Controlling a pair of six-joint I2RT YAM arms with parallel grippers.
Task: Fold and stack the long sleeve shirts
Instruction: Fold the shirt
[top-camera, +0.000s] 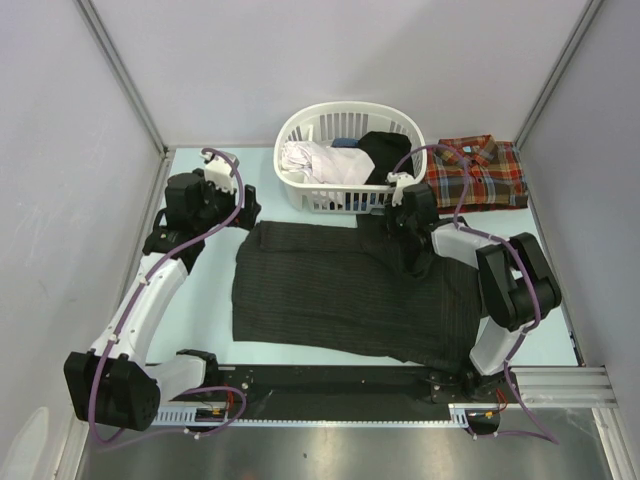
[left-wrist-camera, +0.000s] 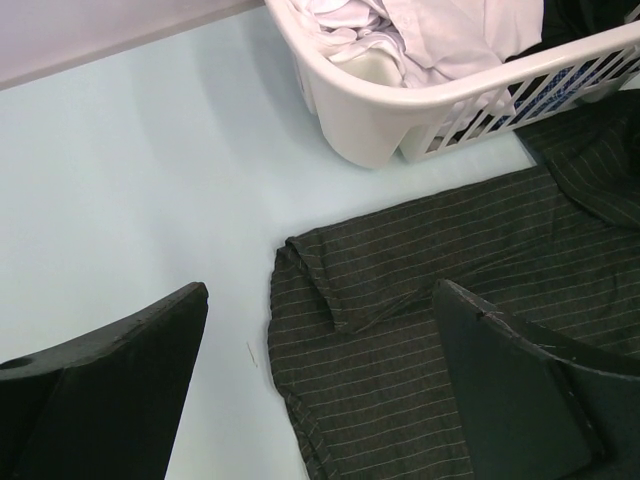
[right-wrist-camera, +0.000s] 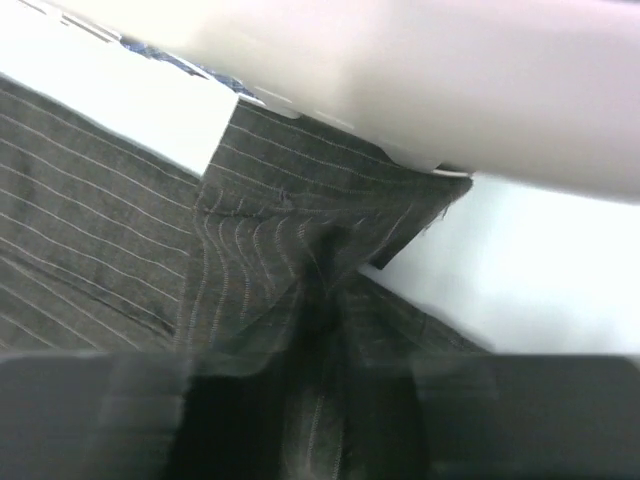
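Black fingers of the left gripper (left-wrist-camera: 320, 295) stand wide apart with nothing between them, hovering over the far left corner of a charcoal pinstriped button-up shirt (left-wrist-camera: 400, 390). That shirt (top-camera: 350, 295) lies spread flat and wrinkled across the middle of the pale blue table (top-camera: 200, 290), its far edge reaching the base of a white slotted plastic laundry basket (top-camera: 350, 107). Basket contents: white cloth (top-camera: 315, 162), black cloth (top-camera: 385, 155), and a bit of blue. The right gripper (top-camera: 405, 238) is down on the shirt's far edge, right of the middle, just beside the basket, its jaws pinched on a raised ridge of the pinstriped cloth (right-wrist-camera: 320, 300). A red-orange-green plaid flannel shirt (top-camera: 478, 175) lies folded at the table's far right, beside the basket and apart from the charcoal one.
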